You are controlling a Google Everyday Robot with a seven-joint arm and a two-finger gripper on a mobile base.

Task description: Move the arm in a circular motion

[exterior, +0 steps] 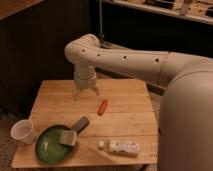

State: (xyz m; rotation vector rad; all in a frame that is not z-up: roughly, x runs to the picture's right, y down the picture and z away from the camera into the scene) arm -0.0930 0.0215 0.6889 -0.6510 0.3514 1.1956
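Note:
The cream-white arm (135, 62) of thick smooth tubes with small dark holes reaches in from the right and bends down at a rounded joint (82, 50) over the far left of the wooden table (125, 95). Its small pale gripper (85, 93) hangs well above the table top, to the left of an orange carrot (102, 106). It holds nothing that I can see.
A white cup (23, 132) stands at the table's front left. A green pan (55, 144) with a dark handle holds a small pale block. A white bottle (120, 146) lies near the front edge. Dark cabinets and shelving stand behind.

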